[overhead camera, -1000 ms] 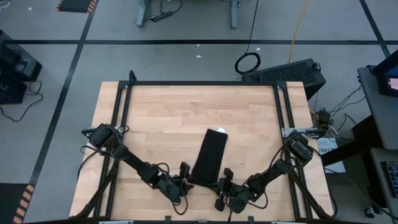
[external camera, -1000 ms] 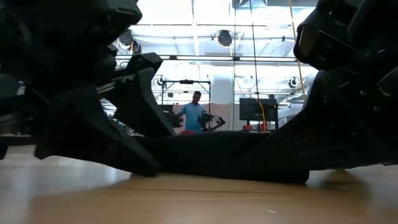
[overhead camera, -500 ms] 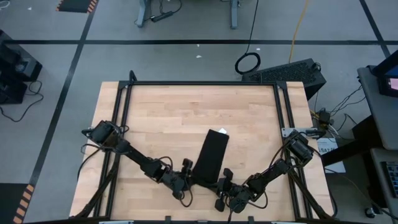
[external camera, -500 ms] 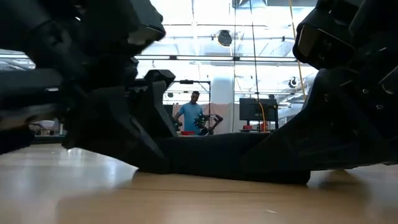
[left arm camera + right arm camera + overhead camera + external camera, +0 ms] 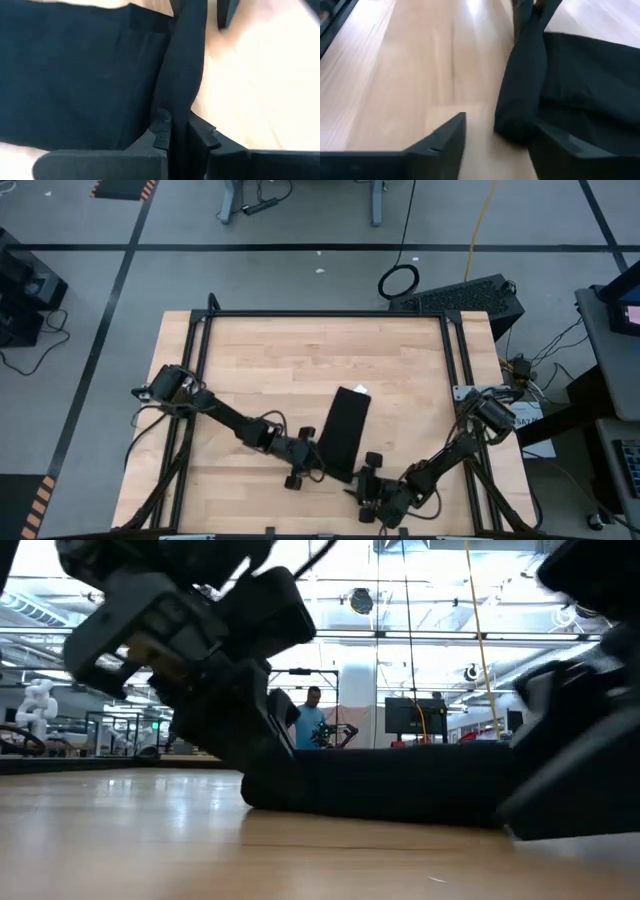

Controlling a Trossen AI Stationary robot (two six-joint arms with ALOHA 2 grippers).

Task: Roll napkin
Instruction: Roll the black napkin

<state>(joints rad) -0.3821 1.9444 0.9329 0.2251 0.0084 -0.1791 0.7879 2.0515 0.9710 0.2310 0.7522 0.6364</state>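
The black napkin (image 5: 343, 430) lies as a long strip on the wooden table (image 5: 260, 360), its white tag (image 5: 360, 390) at the far end. Its near end is turned into a thin roll (image 5: 182, 75). My left gripper (image 5: 320, 464) comes in from the table's left and is shut on the roll's left end. My right gripper (image 5: 500, 145) is at the roll's right end (image 5: 517, 117), open. The roll's tip lies between its fingers, close to one finger (image 5: 560, 150); I cannot tell whether they touch. My left gripper pinches the left end of the napkin's roll (image 5: 179, 117) between its two fingers (image 5: 161, 131). The fingers come in slanting down from the table's left and lie along the roll. The roll rests on the table, and the flat part of the napkin (image 5: 75, 75) spreads out beside it.
A black frame (image 5: 320, 314) runs round the table's far and side edges. Bare wood (image 5: 280, 360) lies to the left of and beyond the napkin. In the low view a person (image 5: 312, 722) stands far back in the room.
My left gripper has moved toward the table's right, up to the napkin's near end, and has taken hold of the roll there. My right gripper has let go of the napkin's near end and drawn back a little toward the table's right.
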